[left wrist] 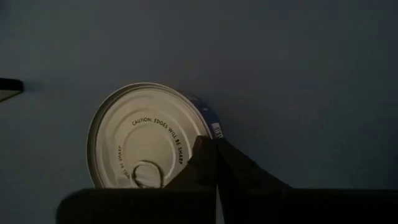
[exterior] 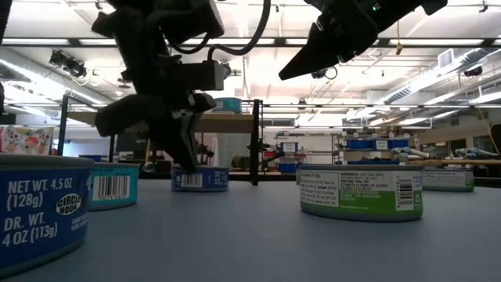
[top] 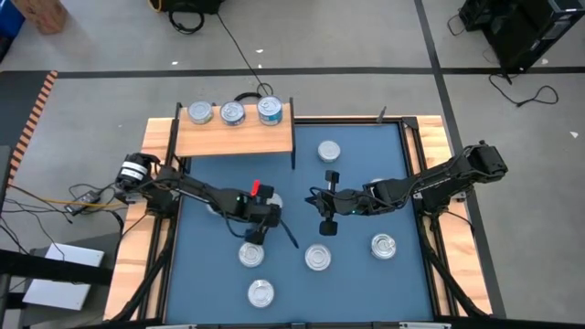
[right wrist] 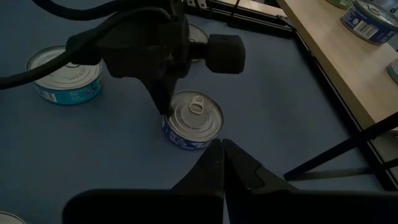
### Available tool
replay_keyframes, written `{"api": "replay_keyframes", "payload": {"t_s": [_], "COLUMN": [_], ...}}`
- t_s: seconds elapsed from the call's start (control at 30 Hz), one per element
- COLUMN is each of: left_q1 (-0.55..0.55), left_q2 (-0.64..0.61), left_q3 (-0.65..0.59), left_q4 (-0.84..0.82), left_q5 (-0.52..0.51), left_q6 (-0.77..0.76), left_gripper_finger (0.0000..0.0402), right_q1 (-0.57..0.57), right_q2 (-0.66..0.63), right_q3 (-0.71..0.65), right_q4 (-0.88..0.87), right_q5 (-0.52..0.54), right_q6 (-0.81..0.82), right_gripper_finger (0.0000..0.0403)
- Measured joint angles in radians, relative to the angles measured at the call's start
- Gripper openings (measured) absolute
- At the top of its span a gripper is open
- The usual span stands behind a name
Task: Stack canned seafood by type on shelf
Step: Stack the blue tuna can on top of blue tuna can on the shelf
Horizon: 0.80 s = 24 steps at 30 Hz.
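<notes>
- High view: my left gripper hangs near the middle of the blue table, at 12 o'clock of a tin with a silvery lid. My right gripper waits at 3 o'clock of it, above bare table. The wooden shelf sits at the table's 11 o'clock corner with three tins in a row on it. Seven more tins lie on the table, among them one at 12 o'clock and one at 6 o'clock.
- Low view: my left gripper comes down onto a blue-labelled tin. A green-labelled tin stands at 3 o'clock of it.
- Left wrist view: my fingers are pressed together, clenched on nothing, their tips at the rim of the tin, whose lid reads "CAUTION: EDGES WILL BE SHARP".
- Right wrist view: my right fingers are clenched too, empty. Ahead, the left gripper touches the rim of the pull-tab tin.
</notes>
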Motion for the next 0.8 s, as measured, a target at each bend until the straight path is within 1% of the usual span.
{"api": "replay_keyframes", "payload": {"t_s": [0.27, 0.5, 0.67, 0.8], "left_q1": [0.000, -0.001, -0.001, -0.001], "left_q2": [-0.008, -0.066, -0.142, -0.176], "left_q3": [0.085, 0.133, 0.153, 0.179], "left_q4": [-0.110, -0.180, -0.227, -0.289], "left_q5": [-0.014, -0.029, -0.081, -0.124], "left_q6": [0.005, 0.006, 0.001, 0.001], "left_gripper_finger": [0.0001, 0.0001, 0.0000, 0.0000], "right_q1": [0.000, 0.001, 0.001, 0.001], "right_q2": [0.000, 0.000, 0.000, 0.000], "right_q3": [0.000, 0.000, 0.000, 0.000], "right_q4": [0.000, -0.003, -0.005, -0.005], "right_q5": [0.000, 0.000, 0.000, 0.000], "right_q6": [-0.007, -0.008, -0.008, -0.010], "right_gripper_finger": [0.0004, 0.0004, 0.0004, 0.0004]}}
